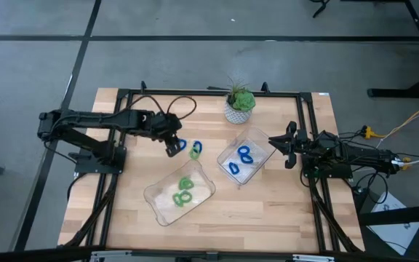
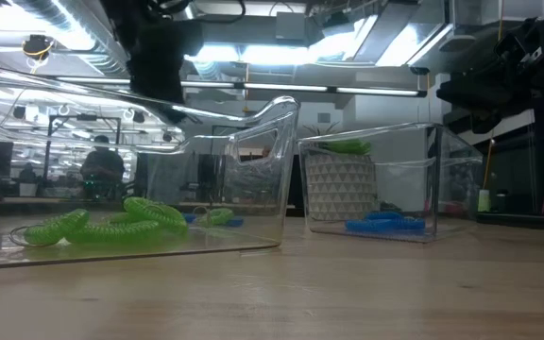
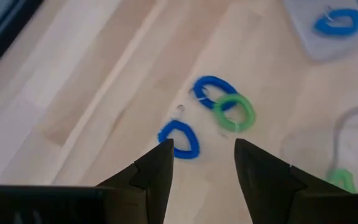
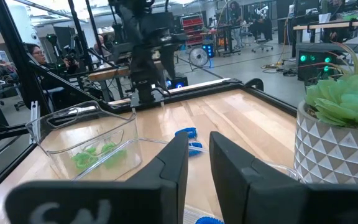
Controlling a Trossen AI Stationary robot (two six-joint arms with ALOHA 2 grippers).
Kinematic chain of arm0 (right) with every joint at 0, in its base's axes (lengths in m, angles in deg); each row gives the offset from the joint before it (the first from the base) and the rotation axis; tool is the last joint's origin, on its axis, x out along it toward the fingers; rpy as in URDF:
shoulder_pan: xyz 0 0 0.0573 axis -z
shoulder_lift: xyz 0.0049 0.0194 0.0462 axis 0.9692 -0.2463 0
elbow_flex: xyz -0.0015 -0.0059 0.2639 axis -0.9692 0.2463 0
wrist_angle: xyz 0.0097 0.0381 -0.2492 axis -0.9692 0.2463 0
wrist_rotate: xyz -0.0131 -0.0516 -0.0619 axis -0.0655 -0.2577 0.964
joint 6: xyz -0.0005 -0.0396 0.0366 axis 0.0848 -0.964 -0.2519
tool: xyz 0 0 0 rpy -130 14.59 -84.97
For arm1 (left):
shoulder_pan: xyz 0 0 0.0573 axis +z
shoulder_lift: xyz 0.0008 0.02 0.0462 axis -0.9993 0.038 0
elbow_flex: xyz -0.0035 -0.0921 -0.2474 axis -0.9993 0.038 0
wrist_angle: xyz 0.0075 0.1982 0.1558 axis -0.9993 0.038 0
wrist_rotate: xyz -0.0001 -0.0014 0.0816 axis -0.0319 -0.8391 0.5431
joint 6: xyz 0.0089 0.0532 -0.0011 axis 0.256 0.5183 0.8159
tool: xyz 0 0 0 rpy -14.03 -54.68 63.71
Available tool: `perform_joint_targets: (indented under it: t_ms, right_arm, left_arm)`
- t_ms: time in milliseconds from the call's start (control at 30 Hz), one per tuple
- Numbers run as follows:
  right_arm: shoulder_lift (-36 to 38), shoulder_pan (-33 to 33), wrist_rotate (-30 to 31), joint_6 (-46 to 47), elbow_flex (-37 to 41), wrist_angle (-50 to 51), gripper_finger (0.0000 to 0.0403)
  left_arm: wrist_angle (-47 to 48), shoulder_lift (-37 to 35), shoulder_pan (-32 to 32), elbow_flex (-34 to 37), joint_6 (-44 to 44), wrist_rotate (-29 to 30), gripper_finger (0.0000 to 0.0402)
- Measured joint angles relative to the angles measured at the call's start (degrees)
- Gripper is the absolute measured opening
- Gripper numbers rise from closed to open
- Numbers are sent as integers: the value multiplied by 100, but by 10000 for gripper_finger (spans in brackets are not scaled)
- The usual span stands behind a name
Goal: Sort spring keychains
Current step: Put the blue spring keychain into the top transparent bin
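Three loose spring keychains lie flat on the wood. One blue loop (image 3: 179, 139) lies apart, and a second blue loop (image 3: 210, 91) overlaps a green one (image 3: 234, 112). They show in the high view as blue (image 1: 180, 145) and green (image 1: 196, 151). My left gripper (image 3: 202, 154) (image 1: 173, 146) hovers part open, well above the single blue loop and touches nothing. One clear tray (image 1: 158, 200) holds green keychains (image 1: 183, 191) (image 2: 111, 227). The other tray (image 1: 262, 145) holds blue ones (image 1: 243, 159) (image 2: 385, 225). My right gripper (image 4: 199, 157) (image 1: 286, 145) waits beside the blue tray's right end, its fingers slightly apart.
A potted plant (image 1: 239, 105) (image 4: 344, 118) stands near the far edge, behind the blue tray. A black frame (image 1: 209, 92) borders the table. Bare wood lies along the near edge (image 1: 253, 218) and to the left of the green tray. People sit in the room beyond.
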Motion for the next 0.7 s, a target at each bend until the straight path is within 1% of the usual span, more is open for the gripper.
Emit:
perform_joint_targets:
  t_ms: [167, 333, 467, 700]
  right_arm:
    - [-1, -1, 1, 0, -1, 0, 67]
    - [-1, -1, -1, 0, -1, 0, 67]
    - [0, 0, 1, 0, 0, 0, 67]
    - [0, 0, 1, 0, 0, 0, 67]
  left_arm:
    - [-27, 47, 289, 1, -306, 14, 164]
    - [-37, 184, 467, 2, -330, -4, 162]
    - [-25, 446, 555, 2, -453, -161, 162]
    - [-24, 1036, 577, 2, -403, -467, 160]
